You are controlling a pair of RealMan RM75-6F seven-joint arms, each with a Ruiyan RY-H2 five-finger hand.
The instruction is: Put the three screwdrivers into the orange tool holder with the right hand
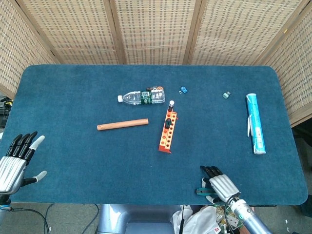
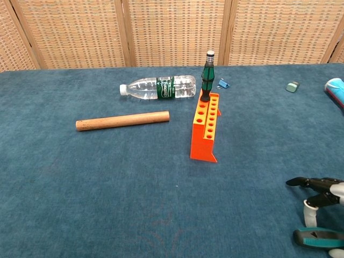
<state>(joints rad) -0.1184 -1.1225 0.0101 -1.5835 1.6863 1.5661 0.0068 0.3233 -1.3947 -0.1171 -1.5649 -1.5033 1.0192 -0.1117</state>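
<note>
The orange tool holder (image 1: 167, 132) (image 2: 206, 133) stands mid-table with one green-handled screwdriver (image 2: 207, 76) (image 1: 170, 108) upright in its far end. Another screwdriver (image 2: 317, 236) (image 1: 201, 192), teal-handled, lies flat near the table's front edge. My right hand (image 1: 221, 185) (image 2: 321, 196) is down on the table right at it, fingers spread and pointing down, holding nothing that I can see. My left hand (image 1: 15, 159) is held in the air at the front left corner, fingers apart and empty. A third screwdriver is not visible.
A plastic water bottle (image 1: 142, 96) lies behind the holder and a wooden dowel (image 1: 122, 125) to its left. A light-blue tube (image 1: 255, 123) lies at the right, with a small blue clip (image 1: 185, 89) and a small green-grey block (image 1: 226, 94) farther back.
</note>
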